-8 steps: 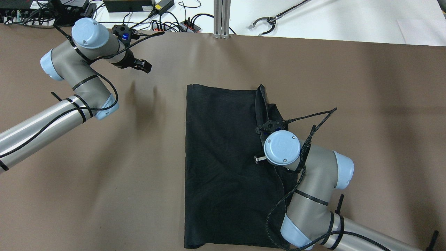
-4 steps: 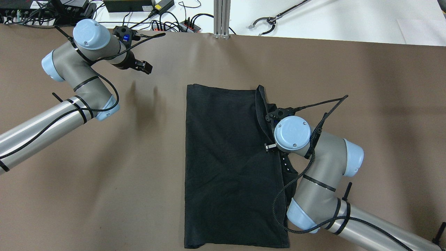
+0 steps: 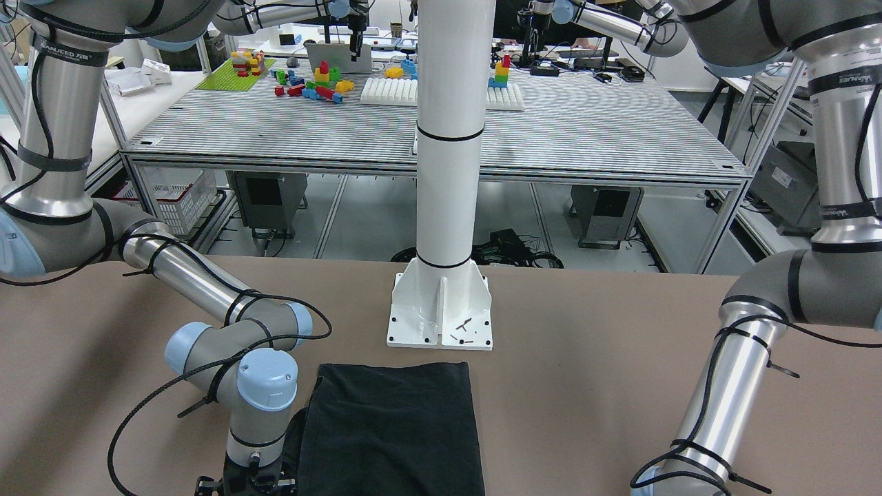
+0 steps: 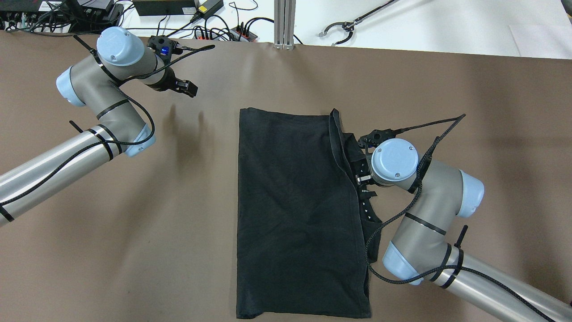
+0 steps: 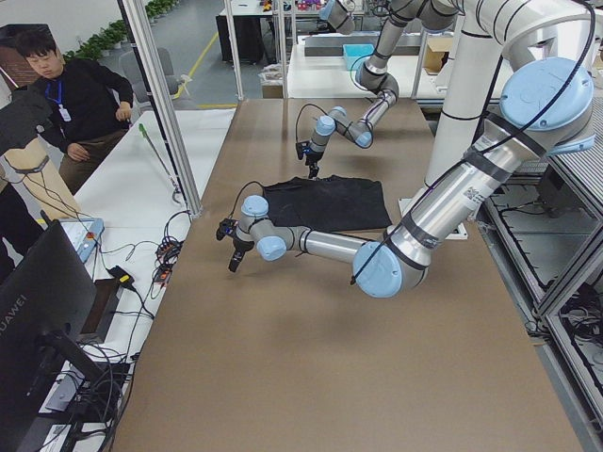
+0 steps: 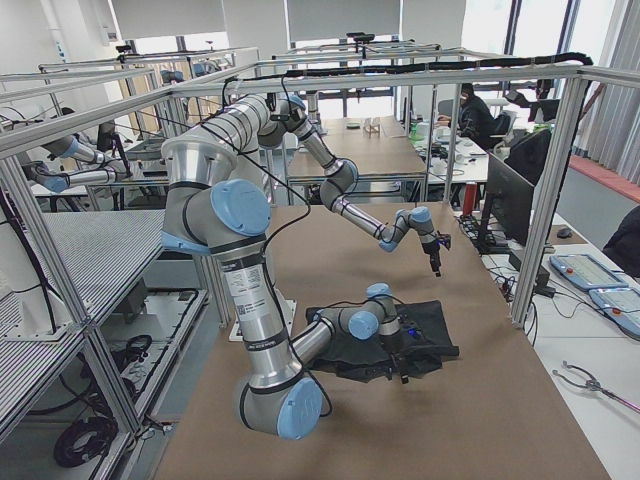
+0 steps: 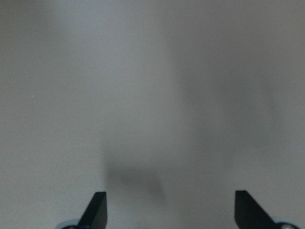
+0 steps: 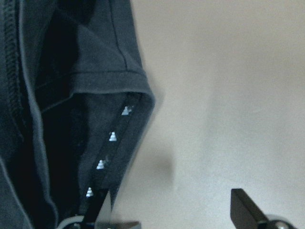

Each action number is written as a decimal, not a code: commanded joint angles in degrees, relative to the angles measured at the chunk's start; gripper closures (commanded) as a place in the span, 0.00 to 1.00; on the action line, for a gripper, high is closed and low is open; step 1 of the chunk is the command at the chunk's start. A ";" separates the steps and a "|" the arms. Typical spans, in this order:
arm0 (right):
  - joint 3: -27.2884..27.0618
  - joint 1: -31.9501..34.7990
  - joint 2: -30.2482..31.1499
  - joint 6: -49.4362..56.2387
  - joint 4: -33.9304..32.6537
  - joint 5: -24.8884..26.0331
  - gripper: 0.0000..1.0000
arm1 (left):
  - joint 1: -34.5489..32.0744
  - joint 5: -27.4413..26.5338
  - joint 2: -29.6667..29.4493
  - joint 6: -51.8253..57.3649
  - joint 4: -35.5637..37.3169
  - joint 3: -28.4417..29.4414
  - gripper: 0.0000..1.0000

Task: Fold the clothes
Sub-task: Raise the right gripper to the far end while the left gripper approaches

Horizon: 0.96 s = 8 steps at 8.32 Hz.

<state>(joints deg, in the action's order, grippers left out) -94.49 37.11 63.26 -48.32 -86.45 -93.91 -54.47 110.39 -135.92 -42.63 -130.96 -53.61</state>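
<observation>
**Inspector:** Report on the right gripper (image 8: 171, 215).

**Observer:** It is hanging at the long edge of the black cloth (image 4: 295, 210), pointing down, with its jaws standing wide apart. It is gripping nothing. One finger (image 8: 98, 212) is sitting over the cloth's border and the other over bare table (image 4: 134, 250). I cannot tell whether the first is touching fabric.

**Inspector:** Where is the cloth lying relative to that gripper?

**Observer:** It is lying flat on the table, spreading away from the gripper on one side only, towards the left arm. Ahead of the fingers a hemmed flap (image 8: 107, 78) is doubling over the layer beneath. A row of small white marks (image 8: 113, 137) is running along the edge strip, just beside the nearer finger.

**Inspector:** And the left gripper (image 7: 167, 212)?

**Observer:** It is hovering above bare table, well apart from the cloth, off the far corner on its own arm's side. Its jaws are also standing wide apart and it is carrying nothing. Only table surface is showing between them.

**Inspector:** Is anything else standing nearby?

**Observer:** A white pillar (image 3: 448, 138) is standing on the table at the cloth's robot-side end, apart from both grippers.
</observation>
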 commanded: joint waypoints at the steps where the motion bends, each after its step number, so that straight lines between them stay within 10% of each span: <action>1: 0.18 2.44 -3.21 -0.72 1.02 -1.62 0.10 | 0.06 0.00 0.05 0.00 0.00 0.00 0.06; 5: 15.07 2.35 -18.93 -9.16 1.45 -1.63 0.07 | 0.06 0.00 0.05 0.00 0.00 0.00 0.06; 8: 18.90 2.35 -18.88 -8.82 4.62 -1.63 0.06 | 0.06 0.00 0.13 0.00 -0.09 0.00 0.06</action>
<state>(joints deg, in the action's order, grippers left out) -78.20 39.48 44.90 -57.17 -83.03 -95.53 -54.40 110.39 -135.84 -42.63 -130.99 -53.61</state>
